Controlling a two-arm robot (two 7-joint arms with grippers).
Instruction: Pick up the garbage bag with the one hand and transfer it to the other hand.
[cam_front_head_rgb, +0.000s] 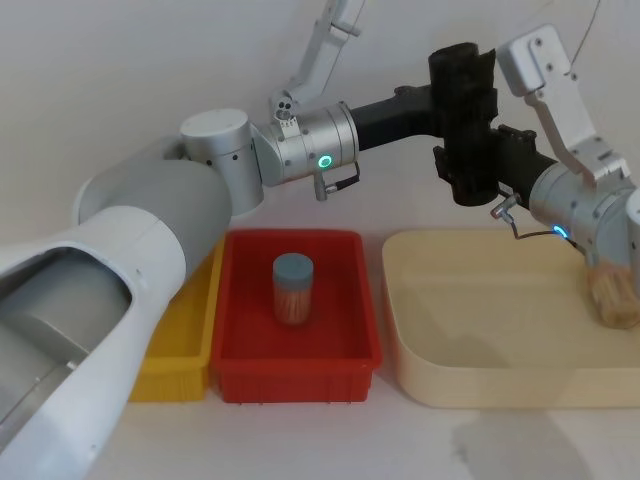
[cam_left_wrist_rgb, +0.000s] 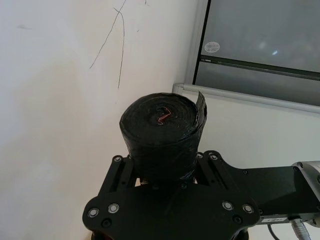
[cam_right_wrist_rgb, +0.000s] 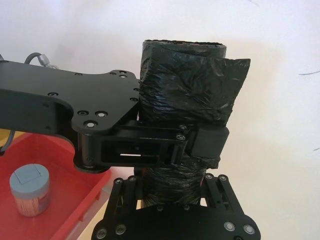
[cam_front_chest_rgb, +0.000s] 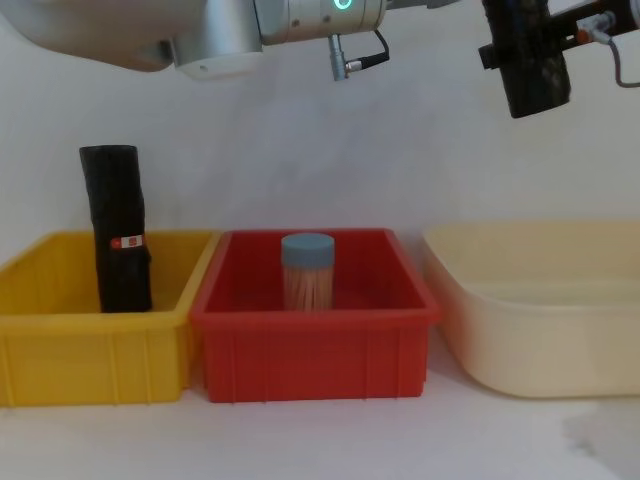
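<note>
One jar (cam_front_head_rgb: 293, 287) stands in the red bin (cam_front_head_rgb: 345, 355), seemingly alone.

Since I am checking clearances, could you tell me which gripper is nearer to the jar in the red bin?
Right. Both grippers are up to the right of the jar; the right gripper is lower.

Even, diffuse bright light — soft faint shadows under the red bin (cam_front_head_rgb: 297, 375) on the counter (cam_front_head_rgb: 400, 440). Sharp focus throughout; green ring (cam_front_head_rgb: 325, 160) glows, no glare.
</note>
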